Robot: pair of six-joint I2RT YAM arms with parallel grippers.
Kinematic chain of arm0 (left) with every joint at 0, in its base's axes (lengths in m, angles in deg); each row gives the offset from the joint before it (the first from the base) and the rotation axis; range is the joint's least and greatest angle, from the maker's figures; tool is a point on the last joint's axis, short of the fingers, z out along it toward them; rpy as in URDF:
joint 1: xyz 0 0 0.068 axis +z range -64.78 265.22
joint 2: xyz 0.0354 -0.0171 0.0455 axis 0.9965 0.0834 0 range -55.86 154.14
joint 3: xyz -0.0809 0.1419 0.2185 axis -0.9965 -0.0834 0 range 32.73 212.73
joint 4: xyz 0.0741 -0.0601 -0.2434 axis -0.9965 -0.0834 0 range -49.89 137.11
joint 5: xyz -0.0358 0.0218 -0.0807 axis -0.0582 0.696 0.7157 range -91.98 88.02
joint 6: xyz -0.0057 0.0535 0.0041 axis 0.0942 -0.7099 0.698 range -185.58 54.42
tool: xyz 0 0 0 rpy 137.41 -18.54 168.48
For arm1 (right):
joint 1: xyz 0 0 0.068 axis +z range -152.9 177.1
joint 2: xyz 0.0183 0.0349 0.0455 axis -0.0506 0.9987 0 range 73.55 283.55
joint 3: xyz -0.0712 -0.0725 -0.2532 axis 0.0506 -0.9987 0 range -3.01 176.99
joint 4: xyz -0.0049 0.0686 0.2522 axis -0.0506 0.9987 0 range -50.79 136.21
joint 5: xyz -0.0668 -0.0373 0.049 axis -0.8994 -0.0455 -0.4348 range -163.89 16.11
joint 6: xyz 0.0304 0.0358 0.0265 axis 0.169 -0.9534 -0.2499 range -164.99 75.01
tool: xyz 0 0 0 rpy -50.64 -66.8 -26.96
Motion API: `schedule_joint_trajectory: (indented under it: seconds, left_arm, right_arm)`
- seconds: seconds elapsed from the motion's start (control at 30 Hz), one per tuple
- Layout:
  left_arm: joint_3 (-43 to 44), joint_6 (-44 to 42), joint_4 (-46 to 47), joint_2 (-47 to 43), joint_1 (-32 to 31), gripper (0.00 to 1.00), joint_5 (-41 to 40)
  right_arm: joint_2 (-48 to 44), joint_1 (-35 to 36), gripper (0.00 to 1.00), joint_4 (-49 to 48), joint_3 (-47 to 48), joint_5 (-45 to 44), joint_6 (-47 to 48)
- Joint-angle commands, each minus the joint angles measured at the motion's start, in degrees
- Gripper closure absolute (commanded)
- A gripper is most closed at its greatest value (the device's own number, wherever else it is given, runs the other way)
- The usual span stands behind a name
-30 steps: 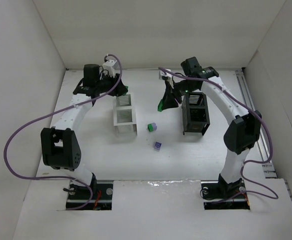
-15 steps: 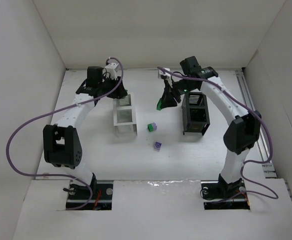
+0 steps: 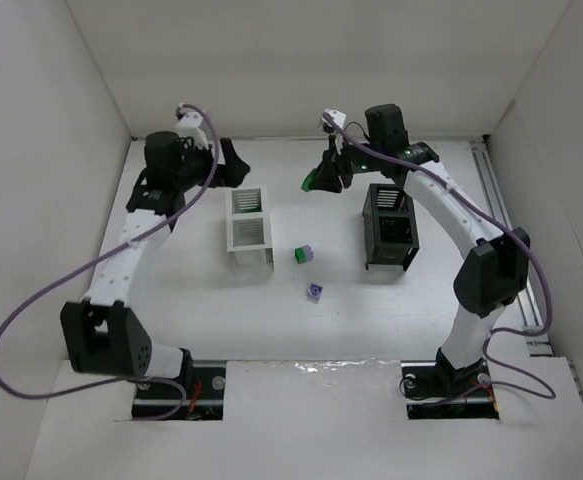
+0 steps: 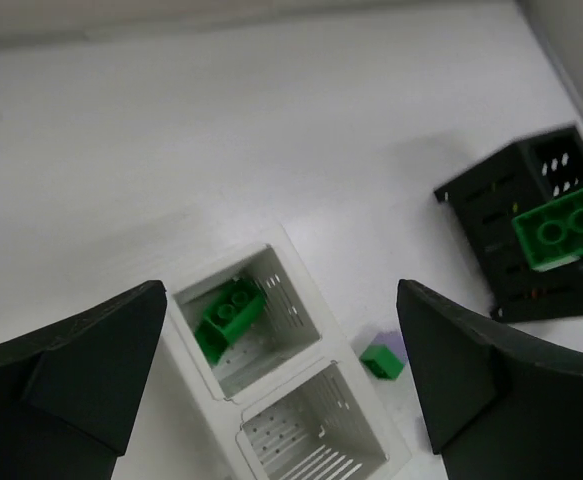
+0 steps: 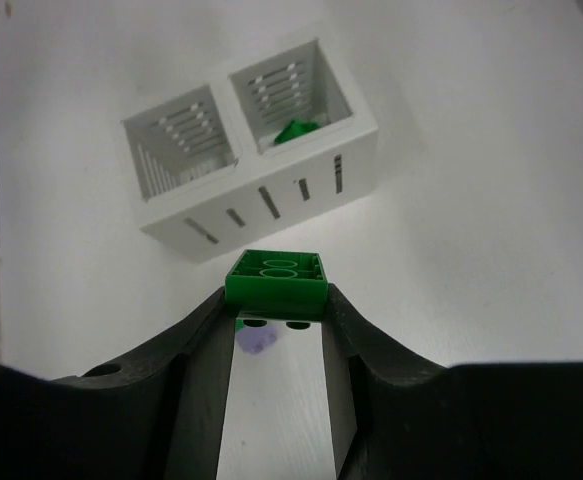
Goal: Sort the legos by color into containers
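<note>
Right wrist view: a green brick (image 5: 276, 283) sits pinched at the very tips of the right gripper (image 5: 276, 300), studs down. Ahead of those jaws stands the white box (image 5: 251, 212), with a second green piece (image 5: 293, 130) in the cell on their right. A blurred lavender brick (image 5: 258, 342) shows beneath them. The left gripper (image 4: 279, 300) hangs over the same box, jaws spread wide with nothing between them. The black box (image 4: 481, 200) lies off to their right.

As I judge it, the risks are these:
- The shallow pinch could let the brick slip early.
- Dropped from this height, it could bounce off the rim or divider into the wrong cell.
- Two arms near one box could clash.
</note>
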Motion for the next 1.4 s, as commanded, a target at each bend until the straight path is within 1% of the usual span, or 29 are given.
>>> schedule_joint_trajectory:
  seconds: [0.0,0.03,0.1,0.13,0.2,0.23,0.27,0.33,0.37,0.4,0.43,0.53,0.63,0.77,0.83,0.9,0.93,0.97,1.07,1.1,1.17,1.2,1.23,1.27,1.3,1.33,1.37]
  left_arm:
    - [0.77,6.49,10.49,-11.2,1.68,0.01,-8.36]
    - [2.08,6.5,8.92,-11.22,1.68,0.01,-14.04]
    - [5.94,7.37,5.5,-11.22,1.68,0.01,-19.0]
    - [5.96,7.38,3.04,-10.61,4.03,0.01,-17.46]
    - [5.18,7.91,3.02,-11.83,7.12,0.01,-12.63]
    - [4.65,7.91,0.67,-12.36,9.48,0.01,-8.95]
    - [4.65,7.91,-0.92,-12.36,10.38,0.01,-7.61]
    - [3.95,6.69,-3.74,-12.36,11.0,0.01,-6.98]
    - [3.25,5.72,-4.62,-13.14,12.3,0.01,-5.85]
    - [2.54,4.76,-4.63,-13.94,12.32,0.01,-5.84]
    - [1.93,3.62,-5.15,-14.64,13.28,0.01,-5.32]
    - [1.31,3.08,-6.21,-16.05,14.42,0.01,-6.8]
    - [1.31,3.08,-7.7,-16.05,14.43,0.01,-9.88]
    - [0.78,1.85,-9.02,-16.58,15.04,0.01,-9.19]
    - [0.25,1.85,-9.55,-16.58,15.04,0.01,-8.66]
    - [0.25,1.85,-9.55,-16.58,15.04,0.01,-7.95]
    - [-0.36,1.85,-9.55,-16.58,15.04,0.01,-7.95]
    - [-0.36,1.85,-9.55,-16.58,15.04,0.01,-7.95]
    - [-0.36,1.85,-9.55,-15.44,15.04,0.01,-7.95]
    - [-0.36,1.85,-9.55,-15.44,15.04,0.01,-7.95]
    - [-0.36,1.32,-9.55,-15.44,15.04,0.01,-7.42]
    - [-0.36,1.32,-9.55,-15.44,15.04,0.01,-7.42]
    - [0.16,1.32,-9.55,-15.44,15.04,0.01,-6.9]
    - [0.16,1.32,-9.55,-15.44,15.04,0.01,-6.89]
    - [0.16,1.32,-9.55,-15.44,15.04,0.01,-6.89]
    - [0.69,0.27,-9.55,-15.44,15.04,0.01,-6.2]
    - [0.69,-0.52,-9.55,-15.44,15.04,0.01,-6.19]
  right_arm:
    - [-3.7,1.69,1.0,-19.58,-1.7,-2.8,-13.6]
    - [-3.09,3.09,1.0,-22.39,-1.7,-3.59,-14.66]
    - [-0.21,4.76,1.0,-22.42,0.75,-4.12,-15.98]
    - [0.95,5.55,1.0,-22.42,1.81,-4.13,-16.77]
    - [4.45,8.28,1.0,-22.42,5.32,-6.49,-16.78]
    - [5.61,9.16,1.0,-22.42,6.38,-7.81,-16.78]
    - [6.75,10.99,1.0,-22.42,7.52,-10.43,-16.78]
    - [10.95,12.59,1.0,-20.14,12.44,-13.34,-16.78]
    - [12.37,13.29,1.0,-17.96,14.19,-14.4,-16.78]
    - [13.69,14.69,1.0,-16.55,17.78,-17.54,-16.78]
    - [16.23,15.4,1.0,-15.23,19.29,-18.88,-16.25]
    - [18.88,17.42,1.0,-11.0,22.38,-23.98,-14.85]
    - [19.68,17.95,1.0,-10.38,21.6,-27.32,-14.23]
    - [19.68,19.09,1.0,-10.9,19.32,-29.62,-13.7]
    - [19.68,19.1,0.79,-10.91,19.31,-30.23,-13.7]
    - [19.68,19.1,0.62,-10.91,18.7,-30.23,-13.7]
    - [19.68,19.1,0.44,-11.95,18.69,-30.23,-13.7]
    - [19.07,19.62,0.38,-12.48,17.82,-30.23,-13.7]
    - [18.54,19.62,0.32,-13.02,17.29,-30.23,-13.17]
    - [18.54,19.62,0.3,-13.02,17.9,-28.75,-13.17]
    - [16.35,19.62,0.3,-13.02,17.29,-26.73,-13.17]
    - [14.86,17.97,0.3,-13.02,16.33,-23.58,-12.56]
    - [12.84,16.74,0.3,-14.06,11.71,-21.46,-12.56]
    - [7.34,15.16,0.31,-15.11,8.18,-19.18,-11.6]
    - [4.24,13.32,0.31,-15.99,4.41,-16.98,-10.55]
    - [-1.62,9.73,0.31,-16.0,-2.77,-13.74,-6.45]
    - [-4.2,8.04,0.31,-13.65,-5.19,-12.4,-2.58]
